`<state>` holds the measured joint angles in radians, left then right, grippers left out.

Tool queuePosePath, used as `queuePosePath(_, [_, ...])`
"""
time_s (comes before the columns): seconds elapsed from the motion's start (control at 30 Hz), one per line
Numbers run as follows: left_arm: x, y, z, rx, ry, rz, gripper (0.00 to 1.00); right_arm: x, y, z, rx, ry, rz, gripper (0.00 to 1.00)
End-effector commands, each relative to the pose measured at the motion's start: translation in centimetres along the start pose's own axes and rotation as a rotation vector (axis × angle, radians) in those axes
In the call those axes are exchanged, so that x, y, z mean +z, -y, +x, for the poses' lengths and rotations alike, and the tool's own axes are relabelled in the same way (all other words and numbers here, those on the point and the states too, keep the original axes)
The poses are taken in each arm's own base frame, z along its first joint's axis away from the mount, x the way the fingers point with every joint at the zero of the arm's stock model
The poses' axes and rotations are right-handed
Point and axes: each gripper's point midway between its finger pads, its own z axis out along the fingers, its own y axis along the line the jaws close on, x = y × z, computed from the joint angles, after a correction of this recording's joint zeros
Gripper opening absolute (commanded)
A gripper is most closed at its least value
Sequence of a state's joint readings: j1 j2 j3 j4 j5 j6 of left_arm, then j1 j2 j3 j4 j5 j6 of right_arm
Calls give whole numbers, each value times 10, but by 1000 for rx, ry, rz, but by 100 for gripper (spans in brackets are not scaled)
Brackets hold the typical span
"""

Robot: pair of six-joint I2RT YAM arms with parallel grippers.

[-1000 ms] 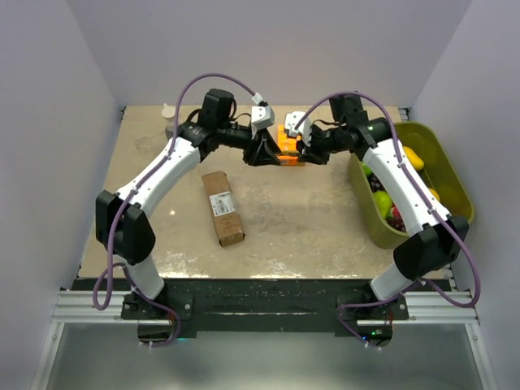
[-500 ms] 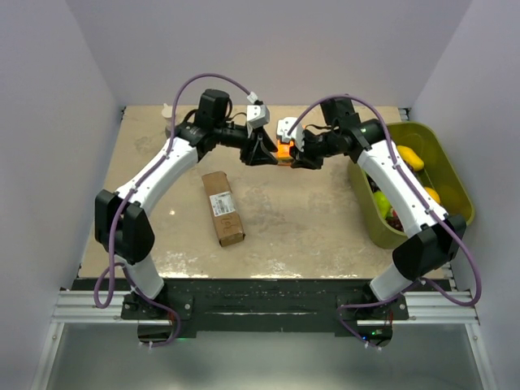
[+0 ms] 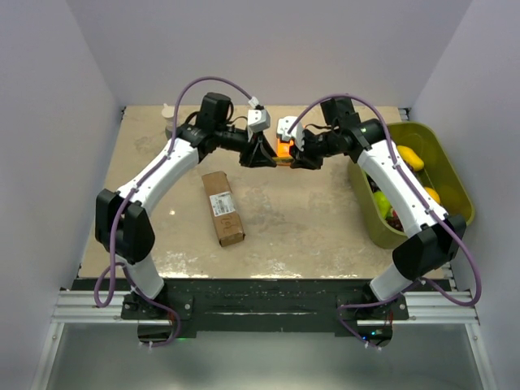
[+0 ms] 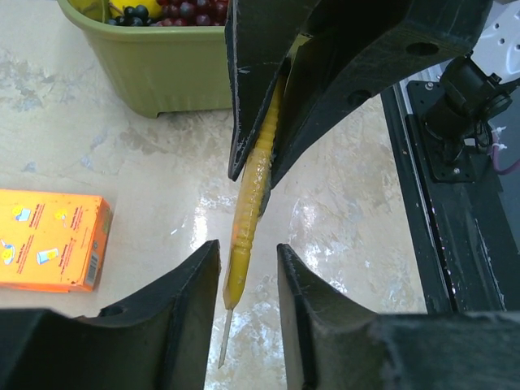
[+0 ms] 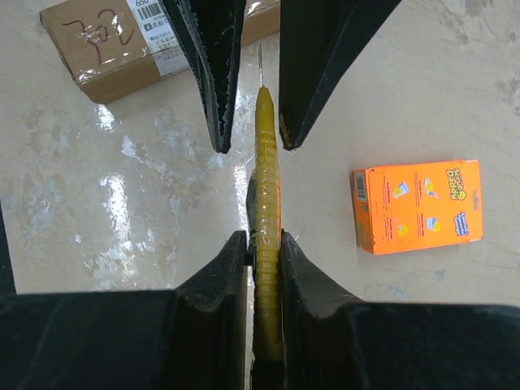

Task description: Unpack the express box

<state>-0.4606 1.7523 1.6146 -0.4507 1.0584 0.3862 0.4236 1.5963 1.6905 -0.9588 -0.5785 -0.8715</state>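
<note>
The express box [image 3: 222, 208], a brown carton with a white label, lies on the table at left of centre; it also shows in the right wrist view [image 5: 122, 41]. My right gripper [image 3: 301, 152] [image 5: 262, 237] is shut on a yellow box cutter [image 5: 266, 162], blade out, held in the air. My left gripper [image 3: 262, 153] [image 4: 248, 248] faces it, open, with its jaws on either side of the cutter's front end [image 4: 248, 195] and a gap on each side. Both hover over a small orange box [image 3: 283, 148].
The orange box lies flat on the table [image 4: 49, 240] [image 5: 418, 205]. A green tub [image 3: 443, 154] [image 4: 162, 73] of fruit stands at the right edge. A small pale bottle [image 3: 168, 114] stands at the back left corner. White walls enclose the table.
Both grippers have hardly moved, staying face to face. The cutter stays in the right gripper. The express box has not moved.
</note>
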Motion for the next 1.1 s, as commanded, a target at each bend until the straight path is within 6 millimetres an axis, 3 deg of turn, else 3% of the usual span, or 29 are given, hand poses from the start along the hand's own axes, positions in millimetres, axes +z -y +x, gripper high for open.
queuePosePath(0.0, [5,-1,-1,27,9,10,35,-7,1,-21,-12,57,2,0])
queuePosePath(0.17, [10,-1,-5,2,31,38,28,-7,0,-22,-14,57,-2,0])
queuePosePath(0.4, [13,-5,2,17,9,32,27,-5,-1,-23,-5,61,-5,0])
queuePosePath(0.67, [14,-1,-2,7,28,57,0,-1,-1,-21,11,57,-18,1])
queuePosePath(0.73, [12,2,-3,-12,36,65,0,2,1,-25,74,67,-23,11])
queuePosePath(0.77, [11,2,-8,-8,55,72,0,-1,5,-27,109,78,-17,29])
queuePosePath(0.87, [-2,1,-13,-114,127,71,0,-28,18,-47,304,253,-96,60])
queuePosePath(0.93, [-14,12,-25,-235,173,93,0,-45,31,-54,446,356,-154,65])
queuePosePath(0.97, [-15,12,-30,-167,232,91,0,-52,34,-61,445,376,-160,68])
queuePosePath(1.07, [-26,20,-43,-204,302,95,0,-53,21,-60,462,374,-253,72])
